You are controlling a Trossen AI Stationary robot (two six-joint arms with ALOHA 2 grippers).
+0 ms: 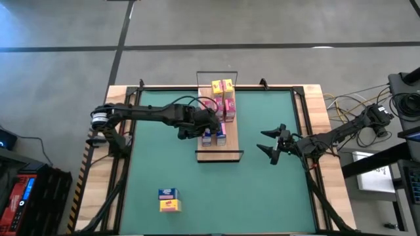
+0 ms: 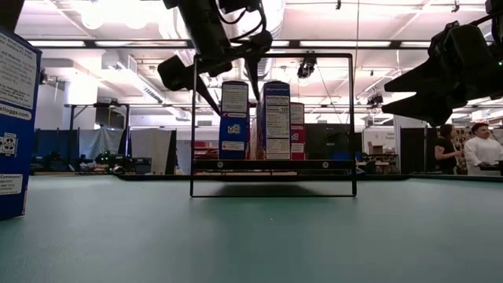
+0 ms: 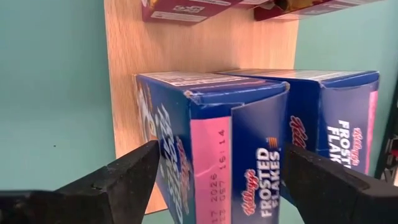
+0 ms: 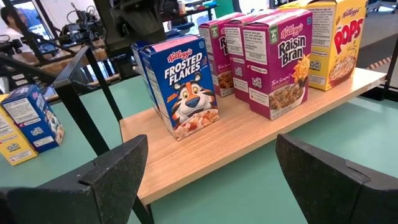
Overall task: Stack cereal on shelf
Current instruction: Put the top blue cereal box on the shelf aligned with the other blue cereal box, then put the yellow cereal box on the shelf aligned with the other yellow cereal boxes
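The left hand (image 1: pixel 205 133) reaches over the shelf (image 1: pixel 231 152), a light wooden plank with thin black wire frames at its ends that lies across the middle of the green desk (image 1: pixel 197 190). Its two dark fingers (image 3: pixel 118 177) stand spread on either side of a blue Frosted Flakes box (image 3: pixel 211 152), one to each flank, with a sliver of space showing between pad and cardboard, so the hand is released around the box rather than clamped on it. Just beside that box, on the side away from the arm's base, stands a second blue box (image 3: pixel 339 118), the two nearly touching. Beyond the fingertips along the plank come the magenta Raisin Bran boxes (image 4: pixel 277 59) and, farthest from the hand, the yellow Corn Pops boxes (image 4: pixel 336 37), all upright on the wood. The right hand (image 1: pixel 274 145) hangs above the desk well off to the side of the shelf, its fingers splayed wide and grasping nothing, facing the row of boxes. In front of the left arm, near the desk's front edge, a blue and a yellow box (image 1: pixel 168 200) sit together, well apart from either hand.
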